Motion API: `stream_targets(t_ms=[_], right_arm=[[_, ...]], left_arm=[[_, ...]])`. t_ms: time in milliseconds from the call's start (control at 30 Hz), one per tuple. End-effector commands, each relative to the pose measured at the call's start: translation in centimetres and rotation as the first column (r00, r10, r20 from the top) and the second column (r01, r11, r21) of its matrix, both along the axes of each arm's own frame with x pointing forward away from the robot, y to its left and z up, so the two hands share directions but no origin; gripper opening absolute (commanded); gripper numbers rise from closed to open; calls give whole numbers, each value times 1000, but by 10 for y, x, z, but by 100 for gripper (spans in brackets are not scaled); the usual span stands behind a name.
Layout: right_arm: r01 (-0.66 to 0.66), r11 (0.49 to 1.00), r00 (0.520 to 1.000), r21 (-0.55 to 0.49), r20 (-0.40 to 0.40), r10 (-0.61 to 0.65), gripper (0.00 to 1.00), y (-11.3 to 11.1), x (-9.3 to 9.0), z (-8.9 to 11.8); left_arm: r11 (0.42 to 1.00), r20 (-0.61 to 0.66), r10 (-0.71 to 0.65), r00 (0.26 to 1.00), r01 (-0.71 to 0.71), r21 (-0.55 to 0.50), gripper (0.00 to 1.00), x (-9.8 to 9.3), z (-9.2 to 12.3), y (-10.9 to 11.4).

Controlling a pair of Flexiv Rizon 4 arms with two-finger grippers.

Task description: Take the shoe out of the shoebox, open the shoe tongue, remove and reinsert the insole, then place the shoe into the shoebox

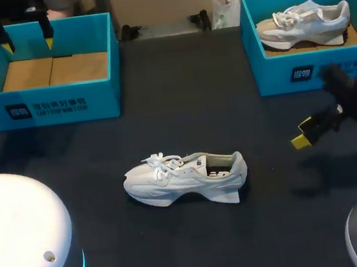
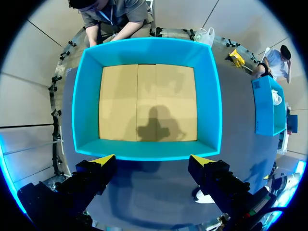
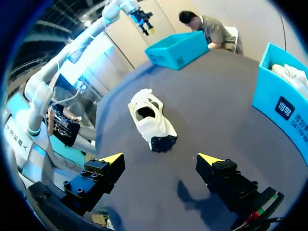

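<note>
– At the middle of the tabletop (image 1: 182,107), what lies there?

– A white shoe (image 1: 183,178), standing on its sole on the dark surface, outside both boxes. Its toe points toward the left arm's side and its heel toward the right arm's side. The laces (image 1: 159,161) lie loose over the front, and the mouth of the shoe shows dark.

– Where is the left claw?

– The left claw (image 1: 27,42) hangs well apart from the shoe, far beyond its toe end, over the left shoebox (image 1: 46,106). The left wrist view looks straight down into that box (image 2: 86,110). There the claw (image 2: 153,161) is spread wide with nothing between its fingers, and only the brown cardboard floor shows below.

– And the right claw?

– The right claw (image 1: 300,140) hovers off the shoe's heel end, near it but not touching. Seen from its own wrist, the claw (image 3: 161,159) is spread too and grips nothing. The shoe (image 3: 150,120) lies ahead of it, heel nearest.

– Anything else past the heel?

– Farther out on the heel side stands the right shoebox (image 1: 288,73), with a second shoe (image 1: 304,22) inside, pale grey and white.
</note>
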State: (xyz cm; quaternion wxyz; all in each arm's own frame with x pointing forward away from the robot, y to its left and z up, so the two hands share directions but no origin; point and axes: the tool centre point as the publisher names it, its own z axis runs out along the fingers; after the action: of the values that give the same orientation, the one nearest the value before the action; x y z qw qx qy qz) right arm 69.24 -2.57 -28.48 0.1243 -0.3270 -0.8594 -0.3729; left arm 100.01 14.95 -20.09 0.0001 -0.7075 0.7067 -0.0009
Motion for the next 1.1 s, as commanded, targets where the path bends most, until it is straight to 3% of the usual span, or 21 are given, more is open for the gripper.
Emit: stream_targets(t_ms=[33,233,367,633,1100], right_arm=[[58,994,996,89,59,-64,100,0,-5,-3],[58,994,996,89,59,-64,100,0,-5,-3],[88,987,975,138,192,-114,100,-8,-8,-14],[48,986,919,160,379,-107,100,-16,-5,-33],[48,986,919,160,379,-107,100,-16,-5,-33]], left_arm=[[1000,0,0,1000,0,1,100,0,1,0],[1000,0,0,1000,0,1,100,0,1,0],[1000,0,0,1000,0,1,100,0,1,0],[1000,0,0,1000,0,1,100,0,1,0],[1000,0,0,1000,0,1,100,0,1,0]])
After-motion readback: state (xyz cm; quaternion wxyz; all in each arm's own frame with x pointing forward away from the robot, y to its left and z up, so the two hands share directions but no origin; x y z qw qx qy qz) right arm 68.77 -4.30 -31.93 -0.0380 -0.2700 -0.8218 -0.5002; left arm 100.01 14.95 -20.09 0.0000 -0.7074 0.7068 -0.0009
